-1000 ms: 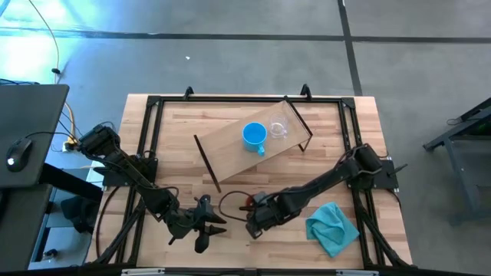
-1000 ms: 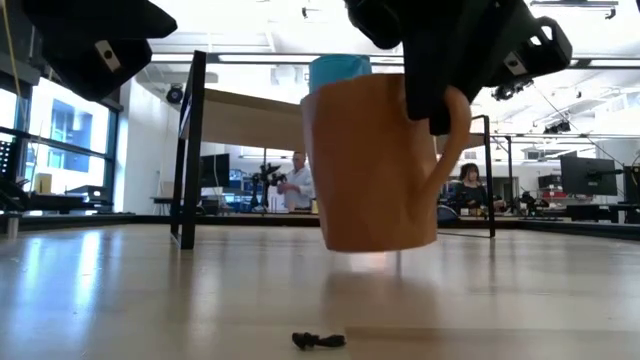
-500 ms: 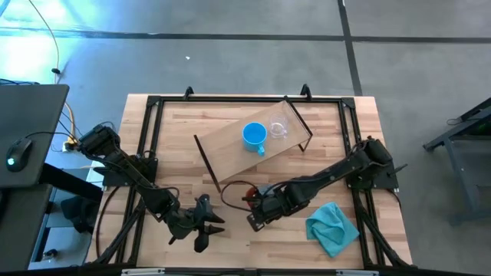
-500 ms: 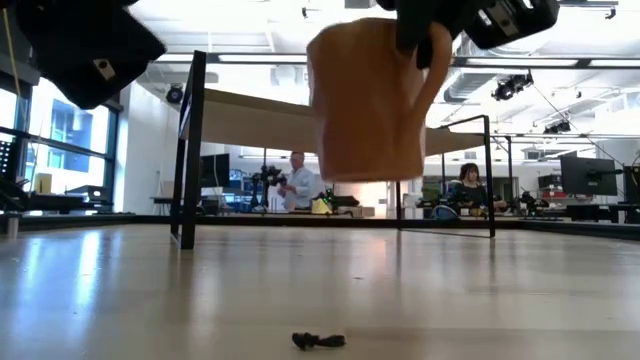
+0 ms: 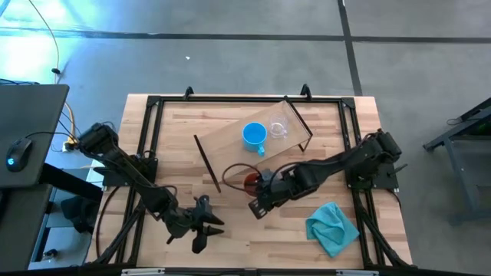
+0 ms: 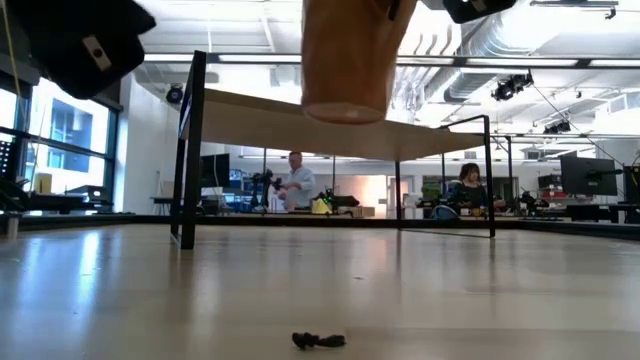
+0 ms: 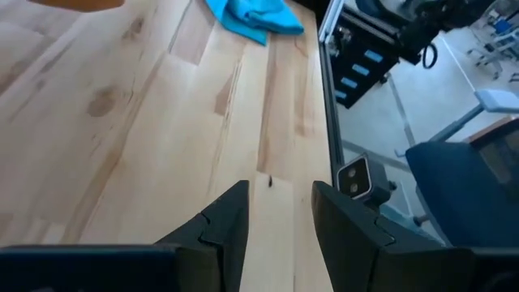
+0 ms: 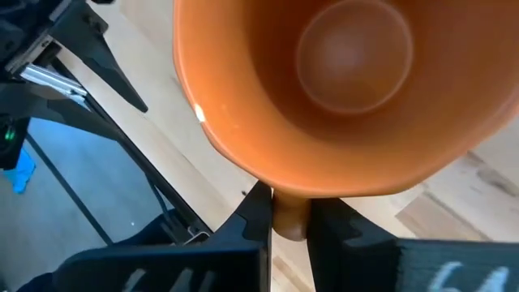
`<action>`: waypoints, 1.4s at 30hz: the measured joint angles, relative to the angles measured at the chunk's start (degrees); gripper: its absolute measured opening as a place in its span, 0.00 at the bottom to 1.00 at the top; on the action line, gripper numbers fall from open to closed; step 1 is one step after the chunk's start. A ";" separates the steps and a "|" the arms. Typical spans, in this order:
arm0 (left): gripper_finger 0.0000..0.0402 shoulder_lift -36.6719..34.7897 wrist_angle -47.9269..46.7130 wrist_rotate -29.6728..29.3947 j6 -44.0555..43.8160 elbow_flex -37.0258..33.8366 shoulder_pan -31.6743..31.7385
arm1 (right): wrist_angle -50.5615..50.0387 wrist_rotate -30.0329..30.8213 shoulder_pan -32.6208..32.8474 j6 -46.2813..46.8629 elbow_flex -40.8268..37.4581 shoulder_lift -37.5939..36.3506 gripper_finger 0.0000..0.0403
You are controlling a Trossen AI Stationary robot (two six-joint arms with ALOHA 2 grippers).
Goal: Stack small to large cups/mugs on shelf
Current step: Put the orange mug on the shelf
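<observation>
Orange-brown handled ceramic mug (image 5: pixel 246 182): held by its handle between the closed fingers of the right gripper (image 8: pixel 290 217), lifted clear of the tabletop, at centre of the high view and top centre of the low view.
Long light-wood shelf board with black metal end frames (image 5: pixel 230 142): set at upper centre of the high view.
Bright blue handled mug (image 5: pixel 255 136) and small clear cup (image 5: pixel 278 128): placed side by side on the shelf.
Left gripper (image 7: pixel 280 215): positioned at lower left of the high view, fingers narrowly parted, nothing held.
Teal cloth (image 5: pixel 332 228): laid at lower right.
</observation>
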 joint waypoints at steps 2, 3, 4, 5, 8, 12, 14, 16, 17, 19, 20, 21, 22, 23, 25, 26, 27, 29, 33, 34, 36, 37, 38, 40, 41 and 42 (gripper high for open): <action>0.31 -0.39 0.01 -0.45 0.04 0.00 0.00 | 0.00 -0.03 -0.78 -1.25 0.00 -0.61 0.05; 0.31 -0.55 -0.14 -0.58 0.04 0.00 0.02 | -0.02 -0.14 -1.19 -1.75 0.05 -0.81 0.05; 0.31 -0.69 -0.17 -0.79 0.04 0.00 0.02 | -0.55 -0.30 -1.63 -2.53 0.56 -0.87 0.05; 0.31 -0.79 -0.13 -0.90 0.04 0.00 0.02 | -1.53 -0.42 -1.95 -3.47 1.45 -0.81 0.05; 0.31 -0.81 -0.11 -1.40 -0.09 0.00 0.00 | -3.52 -0.44 -3.20 -7.23 5.17 -0.39 0.05; 0.31 -0.81 0.02 -1.75 -0.44 0.00 0.02 | -7.02 0.51 -5.08 -11.08 10.25 -0.27 0.05; 0.31 -0.81 0.26 -2.31 -0.63 0.00 0.02 | -8.67 1.26 -5.91 -12.41 12.99 -0.18 0.05; 0.31 -0.81 0.33 -2.88 -1.19 0.00 0.02 | -10.46 1.68 -6.85 -13.51 15.11 -0.20 0.05; 0.31 -0.81 0.33 -3.12 -1.35 0.00 0.02 | -10.93 1.66 -7.33 -13.81 15.76 -0.22 0.05; 0.31 -0.81 0.42 -3.51 -1.42 0.00 0.02 | -11.55 1.47 -8.39 -14.50 16.84 -0.17 0.05; 0.31 -0.81 0.43 -3.55 -1.41 0.00 0.02 | -11.60 1.09 -9.00 -14.85 17.20 -0.16 0.05; 0.31 -0.81 0.44 -3.72 -1.41 0.00 0.02 | -11.23 0.41 -9.56 -15.09 17.32 -0.17 0.05; 0.31 -0.81 0.42 -4.02 -1.41 0.00 0.02 | -10.59 -0.30 -10.16 -15.21 17.33 -0.18 0.05; 0.31 -0.81 0.44 -4.39 -1.42 0.00 0.02 | -9.93 -1.15 -10.72 -15.46 17.29 -0.17 0.05; 0.31 -0.81 0.44 -5.15 -1.40 0.00 0.02 | -9.49 -2.60 -11.60 -15.95 17.25 -0.12 0.05; 0.31 -0.81 0.44 -5.46 -1.40 0.00 0.02 | -9.34 -2.86 -11.95 -16.19 17.25 -0.05 0.05; 0.31 -0.81 0.44 -5.81 -1.42 0.00 0.04 | -8.80 -3.01 -12.29 -16.40 17.25 0.05 0.05; 0.31 -0.81 0.44 -6.56 -1.40 0.00 0.04 | -7.29 -3.91 -12.87 -16.62 17.25 0.25 0.05; 0.31 -0.81 0.39 -6.82 -1.16 0.00 0.07 | -4.33 -7.14 -14.24 -17.78 17.22 1.22 0.05; 0.31 -0.81 0.39 -6.99 -1.13 0.00 0.07 | -3.86 -7.87 -14.53 -18.06 17.22 1.63 0.05; 0.31 -0.81 0.16 -7.42 -1.02 0.00 0.07 | -3.85 -8.96 -15.13 -18.10 17.22 2.48 0.05; 0.31 -0.81 0.15 -7.63 -1.00 0.00 0.07 | -3.95 -9.32 -15.38 -18.30 17.26 2.84 0.05; 0.31 -0.81 0.15 -7.80 -0.99 0.00 0.07 | -4.31 -9.38 -15.58 -18.92 17.80 3.47 0.05; 0.31 -0.81 0.11 -7.80 -0.99 0.00 0.09 | -4.62 -9.95 -16.11 -19.67 19.52 4.79 0.05; 0.31 -0.81 0.09 -7.81 -0.99 0.00 0.09 | -4.87 -10.44 -16.42 -20.25 20.62 5.54 0.05; 0.31 -0.81 0.09 -7.80 -0.99 0.00 0.09 | -5.18 -10.65 -16.74 -20.67 21.99 6.30 0.05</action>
